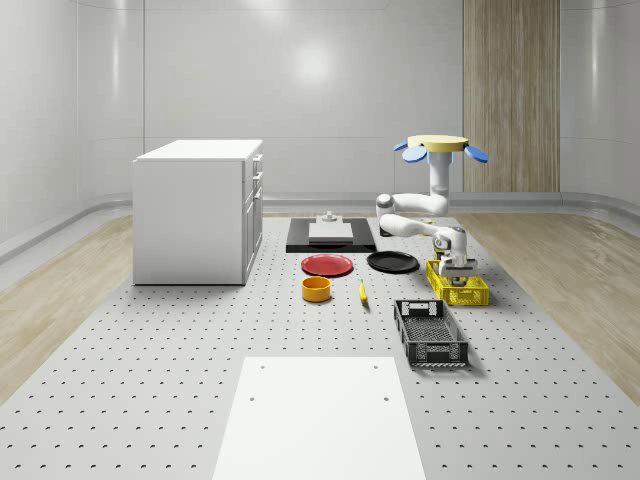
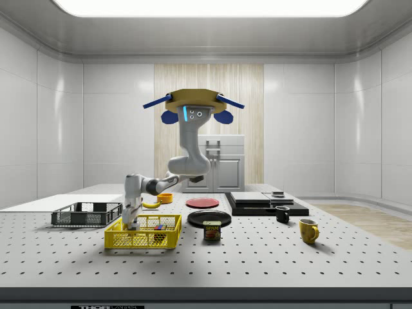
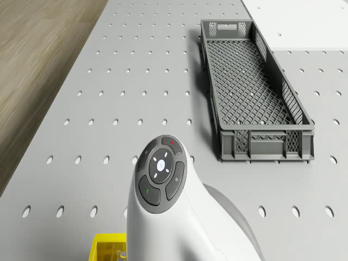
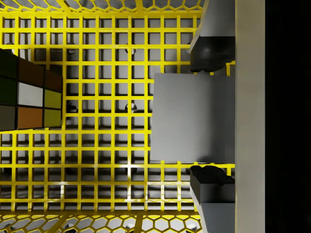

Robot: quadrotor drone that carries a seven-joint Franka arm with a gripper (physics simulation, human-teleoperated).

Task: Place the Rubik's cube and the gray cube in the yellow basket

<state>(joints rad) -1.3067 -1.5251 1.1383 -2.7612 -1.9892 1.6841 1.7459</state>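
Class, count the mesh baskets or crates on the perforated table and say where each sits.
2: the yellow basket under the gripper, below the hovering drone; the gray crate beside it, toward the white mat.

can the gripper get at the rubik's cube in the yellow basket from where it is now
Probably yes, but not yet: the gripper, down inside the yellow basket under the hovering drone, has the gray cube between its fingers. The Rubik's cube sits beside it, uncovered.

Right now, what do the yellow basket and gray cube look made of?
Yellow basket: looks like molded plastic, given its open lattice floor and honeycomb walls. Gray cube: flat matte gray faces with no grain or sheen, so plastic or painted block; can't tell which.
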